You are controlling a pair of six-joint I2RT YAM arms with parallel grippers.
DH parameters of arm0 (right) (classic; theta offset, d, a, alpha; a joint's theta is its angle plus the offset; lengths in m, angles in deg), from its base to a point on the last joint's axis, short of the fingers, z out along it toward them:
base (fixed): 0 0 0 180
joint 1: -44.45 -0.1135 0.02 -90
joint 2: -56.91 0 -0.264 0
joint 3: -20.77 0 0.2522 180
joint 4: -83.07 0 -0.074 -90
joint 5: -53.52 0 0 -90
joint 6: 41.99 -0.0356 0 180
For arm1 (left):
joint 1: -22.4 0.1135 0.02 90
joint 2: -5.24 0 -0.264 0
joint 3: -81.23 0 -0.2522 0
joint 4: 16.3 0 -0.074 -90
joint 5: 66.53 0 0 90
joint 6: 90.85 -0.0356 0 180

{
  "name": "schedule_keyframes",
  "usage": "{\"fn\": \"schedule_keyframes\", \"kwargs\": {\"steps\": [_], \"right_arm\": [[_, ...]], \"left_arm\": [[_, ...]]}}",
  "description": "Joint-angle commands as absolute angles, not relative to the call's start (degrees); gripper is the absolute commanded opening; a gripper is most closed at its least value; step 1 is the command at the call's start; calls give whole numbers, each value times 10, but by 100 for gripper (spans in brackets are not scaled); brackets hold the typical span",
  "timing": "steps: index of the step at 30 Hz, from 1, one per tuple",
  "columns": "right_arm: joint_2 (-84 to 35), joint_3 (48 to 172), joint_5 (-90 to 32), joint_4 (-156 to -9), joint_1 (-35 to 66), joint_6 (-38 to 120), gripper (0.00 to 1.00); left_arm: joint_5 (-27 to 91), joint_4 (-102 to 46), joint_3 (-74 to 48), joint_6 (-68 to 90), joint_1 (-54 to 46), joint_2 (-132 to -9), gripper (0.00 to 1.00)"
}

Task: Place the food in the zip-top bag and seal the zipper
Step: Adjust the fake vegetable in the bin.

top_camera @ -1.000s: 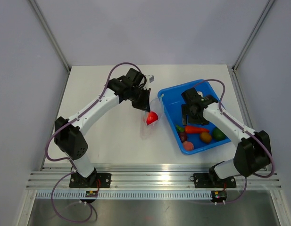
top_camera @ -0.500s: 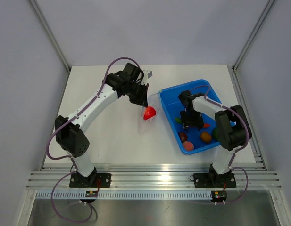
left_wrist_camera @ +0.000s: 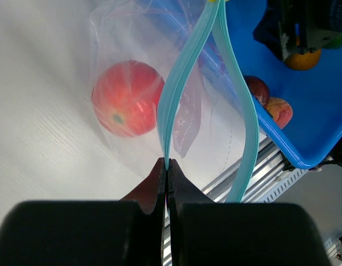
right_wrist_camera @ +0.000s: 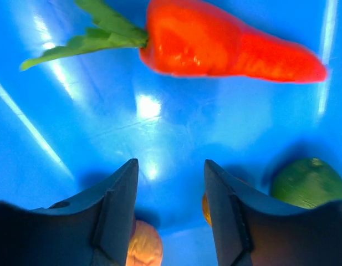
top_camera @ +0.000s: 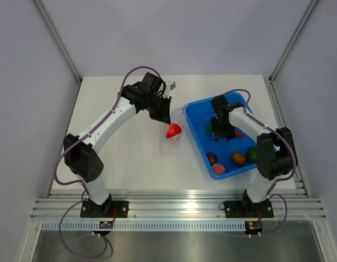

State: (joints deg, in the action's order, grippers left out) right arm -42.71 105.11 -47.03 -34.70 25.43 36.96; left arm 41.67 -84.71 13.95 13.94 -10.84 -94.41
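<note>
My left gripper (left_wrist_camera: 168, 163) is shut on one teal strip of the zipper (left_wrist_camera: 179, 83), holding the zip-top bag (top_camera: 178, 136) up with its mouth open; the other strip (left_wrist_camera: 244, 116) bows away. A red round (left_wrist_camera: 128, 98) lies inside the bag (left_wrist_camera: 112, 33). My right gripper (right_wrist_camera: 171, 166) hangs open over the blue tray's floor with nothing between its fingers. The orange carrot (right_wrist_camera: 231, 47) lies just beyond the fingertips. In the top view the right gripper (top_camera: 222, 132) is in the tray's middle, hiding most of the carrot (top_camera: 240, 133).
The blue tray (top_camera: 234, 103) stands right of the bag, its near corner holding purple (top_camera: 212, 159), pink (top_camera: 219, 170), brown-orange (top_camera: 238, 159) and green (top_camera: 252, 154) rounds. The green round (right_wrist_camera: 309, 183) sits right of my right fingers. Metal rails run along the table's near edge.
The right gripper has moved down at the tray's middle, over the carrot, and its jaws have narrowed. The left gripper shifted slightly with the bag, then stayed still.
</note>
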Motion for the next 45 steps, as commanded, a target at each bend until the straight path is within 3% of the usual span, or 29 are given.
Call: {"fn": "schedule_keyframes", "kwargs": {"steps": [1,4,9,13,18,21,28,34,37,42,45], "right_arm": [[-408,1084,-481,-330,259,383,59],[-417,1090,-433,-322,259,358,60],[-324,1044,-351,-337,259,309,78],[-266,1013,-403,-295,259,197,79],[-179,954,-389,-311,259,173,68],[-195,946,-325,-309,258,200,65],[-237,914,-299,-275,252,207,62],[-329,946,-281,-323,242,208,38],[-394,976,-274,-354,237,224,36],[-478,1107,-444,-359,268,228,36],[-453,1153,-462,-355,293,231,40]], "left_arm": [[421,-843,155,136,-104,-937,0],[420,-848,157,135,-104,-937,0],[412,-848,147,133,-103,-928,0],[410,-847,141,135,-101,-926,0],[413,-831,126,139,-99,-920,0],[417,-835,126,138,-99,-921,0],[410,-831,116,137,-99,-914,0],[409,-831,121,138,-98,-921,0],[405,-833,125,137,-97,-920,0],[403,-845,137,132,-93,-926,0],[398,-849,139,130,-92,-924,0]]}}
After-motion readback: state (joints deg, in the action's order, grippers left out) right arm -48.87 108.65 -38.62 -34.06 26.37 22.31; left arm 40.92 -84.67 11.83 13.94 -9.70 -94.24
